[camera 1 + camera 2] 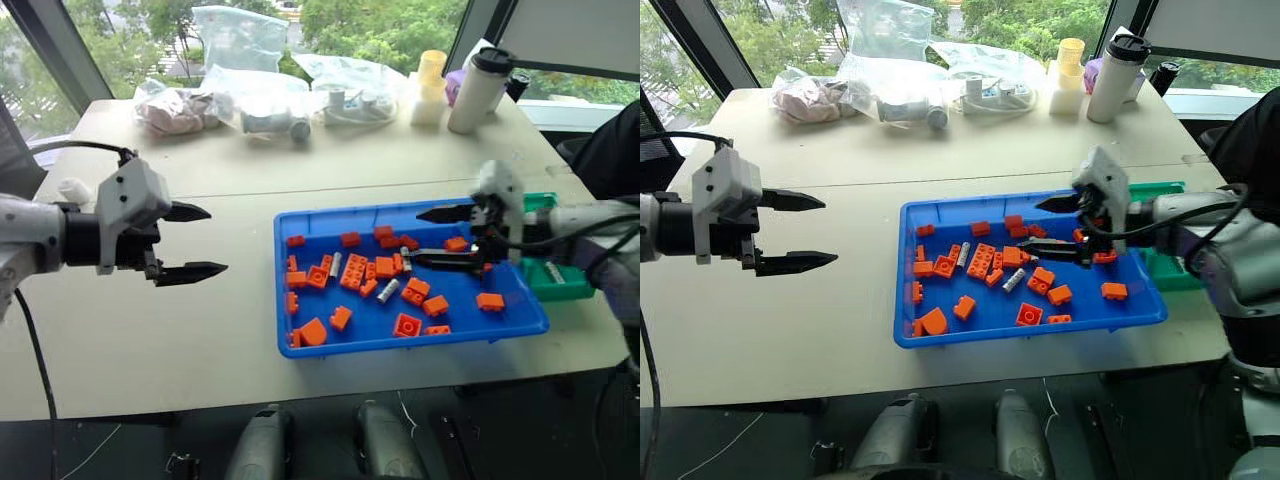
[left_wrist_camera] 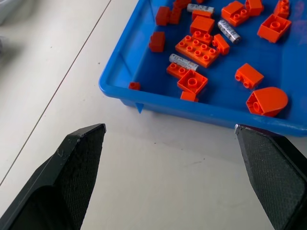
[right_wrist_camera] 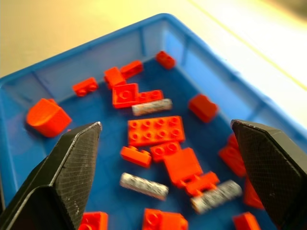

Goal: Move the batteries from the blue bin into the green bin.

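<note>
Hovering over the right part of the blue bin point(image 1: 300, 345), the right hand point(image 1: 436, 236) has its two black fingers spread wide apart with nothing between them, pointing toward the bin's middle. Three batteries point(image 3: 144, 186) lie loose on the bin floor among the orange bricks point(image 1: 353, 272): one beside a wide flat brick, one near the centre, one close under the right hand. The green bin point(image 1: 556, 280) sits on the desk point(image 1: 200, 330) touching or just beside the blue bin's right rim, partly hidden behind the right arm. The left hand point(image 1: 198, 241) hangs above bare desk, well left of the blue bin, fingers likewise apart and empty.
</note>
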### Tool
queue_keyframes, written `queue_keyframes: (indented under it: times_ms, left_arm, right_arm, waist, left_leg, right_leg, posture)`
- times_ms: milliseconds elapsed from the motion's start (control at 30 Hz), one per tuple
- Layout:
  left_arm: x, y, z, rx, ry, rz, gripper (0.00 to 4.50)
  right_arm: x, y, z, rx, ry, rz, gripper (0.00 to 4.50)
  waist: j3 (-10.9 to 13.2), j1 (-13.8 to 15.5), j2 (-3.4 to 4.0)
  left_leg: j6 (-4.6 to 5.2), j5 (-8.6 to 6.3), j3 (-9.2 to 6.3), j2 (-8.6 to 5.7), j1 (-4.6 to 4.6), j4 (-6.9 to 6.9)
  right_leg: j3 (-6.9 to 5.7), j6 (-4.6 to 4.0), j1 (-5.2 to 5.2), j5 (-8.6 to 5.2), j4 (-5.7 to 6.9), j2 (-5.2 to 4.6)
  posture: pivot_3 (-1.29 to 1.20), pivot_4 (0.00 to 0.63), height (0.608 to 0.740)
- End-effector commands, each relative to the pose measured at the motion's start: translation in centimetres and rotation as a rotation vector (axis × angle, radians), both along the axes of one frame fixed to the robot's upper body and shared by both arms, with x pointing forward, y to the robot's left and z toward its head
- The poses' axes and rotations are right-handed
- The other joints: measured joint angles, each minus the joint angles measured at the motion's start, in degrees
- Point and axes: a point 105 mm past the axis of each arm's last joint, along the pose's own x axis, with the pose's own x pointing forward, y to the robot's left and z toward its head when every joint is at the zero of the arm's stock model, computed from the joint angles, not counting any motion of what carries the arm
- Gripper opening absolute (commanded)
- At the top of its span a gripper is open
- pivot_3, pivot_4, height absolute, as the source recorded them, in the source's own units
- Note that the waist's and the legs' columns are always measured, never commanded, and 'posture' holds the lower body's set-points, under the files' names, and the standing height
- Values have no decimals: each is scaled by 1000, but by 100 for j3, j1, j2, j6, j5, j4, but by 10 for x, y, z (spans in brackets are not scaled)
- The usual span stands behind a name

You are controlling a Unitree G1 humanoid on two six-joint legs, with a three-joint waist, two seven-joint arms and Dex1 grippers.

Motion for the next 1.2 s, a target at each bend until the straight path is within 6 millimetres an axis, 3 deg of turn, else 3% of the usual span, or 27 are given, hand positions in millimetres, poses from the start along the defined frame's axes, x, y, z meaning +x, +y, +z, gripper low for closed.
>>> queue_keyframes:
  times_ms: [33,433,900,1000,1100,1200]
  left_arm:
    - [-3,-17,2,-63,-22,-32,4500]
    - [2,-23,-3,-83,-49,2,4500]
    - [2,-26,-11,-73,-30,9,4500]
    - [2,-26,-15,-61,-29,11,4500]
    - [3,-27,-14,-65,-33,10,4500]
    - [3,-27,-15,-62,-35,8,4500]
  right_arm:
    - [14,24,-12,-63,-70,45,4481]
    - [55,46,-31,-139,-140,21,4481]
    - [54,61,-45,-139,-93,49,4481]
    - [61,58,-52,-193,-115,19,3639]
    - [61,58,-51,-194,-126,26,2208]
    - [60,59,-49,-193,-134,29,2187]
  waist:
    - [2,21,-3]
    - [0,5,-6]
    - [0,9,-5]
    - [0,7,-5]
    - [0,8,-5]
    - [0,7,-5]
  left_leg:
    - [-1,0,-1,0,-6,4]
    - [-8,5,-6,-13,-34,21]
    - [-10,6,-6,-13,-32,19]
    - [-10,6,-6,-13,-32,19]
    - [-10,6,-6,-13,-31,19]
    - [-10,6,-6,-13,-31,19]
  right_leg:
    - [-2,0,-5,0,2,1]
    - [-7,2,-25,2,10,-4]
    - [-7,2,-25,2,10,-2]
    - [-7,2,-25,2,10,-2]
    - [-7,2,-25,2,11,-1]
    - [-7,2,-25,2,10,-1]
  posture:
    - [0,150,740]
    - [0,150,740]
    - [0,150,740]
    - [0,150,740]
    - [0,150,740]
    - [0,150,740]
